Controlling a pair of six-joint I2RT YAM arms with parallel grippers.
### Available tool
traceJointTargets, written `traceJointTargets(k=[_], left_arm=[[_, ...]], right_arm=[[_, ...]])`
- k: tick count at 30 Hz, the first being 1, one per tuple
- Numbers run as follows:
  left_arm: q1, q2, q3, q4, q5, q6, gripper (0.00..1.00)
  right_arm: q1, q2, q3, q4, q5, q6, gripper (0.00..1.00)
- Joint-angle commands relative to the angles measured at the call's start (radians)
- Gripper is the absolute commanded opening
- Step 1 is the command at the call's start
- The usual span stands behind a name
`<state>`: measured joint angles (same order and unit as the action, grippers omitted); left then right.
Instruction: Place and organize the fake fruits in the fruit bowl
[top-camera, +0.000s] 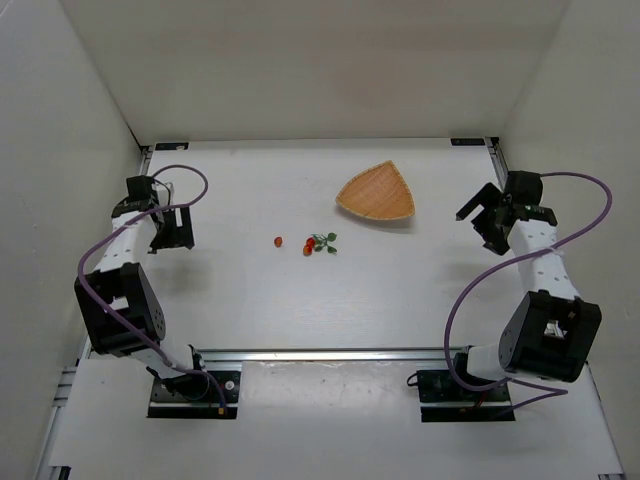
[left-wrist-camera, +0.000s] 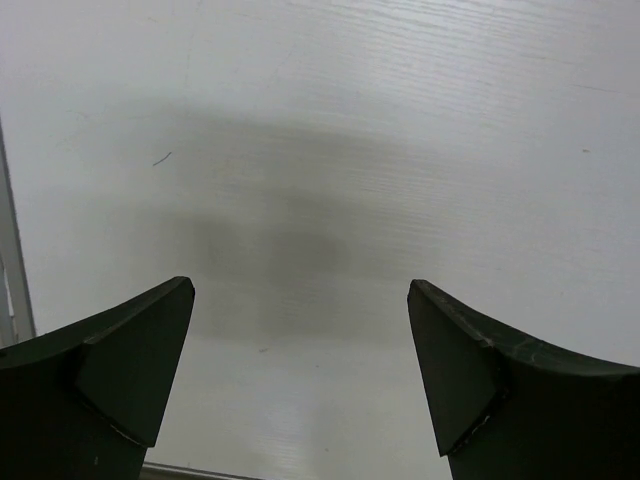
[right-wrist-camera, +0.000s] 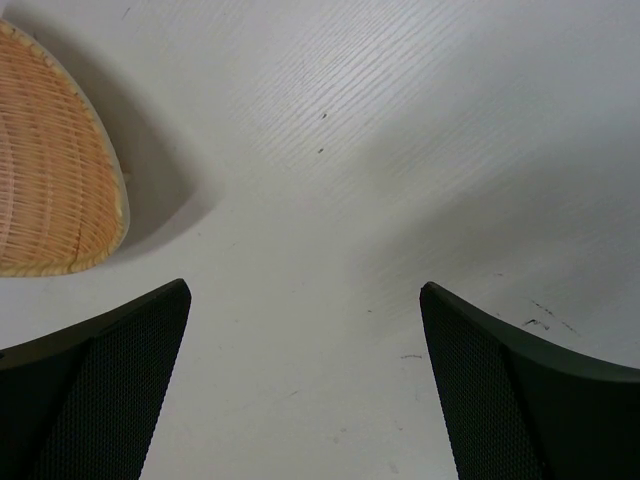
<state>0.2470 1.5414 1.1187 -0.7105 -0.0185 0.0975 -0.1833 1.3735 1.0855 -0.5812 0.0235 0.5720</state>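
Near-left of the shallow woven tan bowl (top-camera: 377, 192), a tiny loose red ball (top-camera: 279, 241) and a leafy red cluster (top-camera: 318, 243) are lying. Your left gripper (left-wrist-camera: 300, 290) and right gripper (right-wrist-camera: 305, 290) are hanging spread, empty; the first pick is probably calling for a reach to the loose ball.

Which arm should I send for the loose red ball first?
Left, probably. The left hand is open and empty, and the loose fruit lies nearer to it than to the right hand, which sits out past the fruit bowl, with the leafy cluster in between.
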Motion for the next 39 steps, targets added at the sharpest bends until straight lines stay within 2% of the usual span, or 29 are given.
traceJointTargets(k=[1,4,7,8,11,15,18,21,26,32,37,38,39], left_arm=[[0.003,-0.056,-0.007,0.009,0.113,0.037,1.00],[-0.047,-0.067,0.016,-0.004,0.176,0.108,1.00],[-0.202,-0.020,0.081,-0.035,0.135,0.151,1.00],[-0.291,0.023,0.117,-0.050,0.086,0.171,1.00],[-0.440,0.115,0.179,-0.050,0.032,0.202,1.00],[-0.541,0.256,0.329,-0.050,0.032,0.214,1.00],[-0.592,0.362,0.412,-0.061,0.052,0.214,1.00],[-0.633,0.426,0.450,-0.087,0.087,0.223,0.92],[-0.676,0.476,0.469,-0.096,0.097,0.234,0.84],[-0.677,0.528,0.487,-0.106,0.074,0.223,0.74],[-0.677,0.559,0.509,-0.115,0.074,0.214,0.58],[-0.677,0.568,0.520,-0.115,0.084,0.214,0.50],[-0.677,0.568,0.520,-0.115,0.084,0.214,0.46]], right_arm=[[-0.004,0.002,0.050,-0.005,-0.005,-0.012,1.00],[-0.004,0.012,0.059,-0.005,-0.014,-0.035,1.00],[0.042,0.033,0.080,-0.005,-0.023,-0.058,1.00],[0.056,0.042,0.080,-0.005,-0.023,-0.072,1.00],[0.125,0.052,0.103,0.015,-0.023,-0.098,1.00],[0.180,0.073,0.113,0.015,-0.011,-0.109,1.00],[0.189,0.084,0.113,0.015,-0.033,-0.087,1.00],[0.189,0.084,0.091,0.015,-0.033,-0.087,1.00],[0.189,0.084,0.080,0.015,-0.024,-0.087,1.00],[0.189,0.095,0.100,0.006,-0.023,-0.087,1.00],[0.189,0.104,0.122,-0.003,-0.014,-0.096,1.00],[0.189,0.104,0.122,-0.003,-0.014,-0.096,1.00],[0.189,0.104,0.122,-0.003,-0.014,-0.096,1.00]])
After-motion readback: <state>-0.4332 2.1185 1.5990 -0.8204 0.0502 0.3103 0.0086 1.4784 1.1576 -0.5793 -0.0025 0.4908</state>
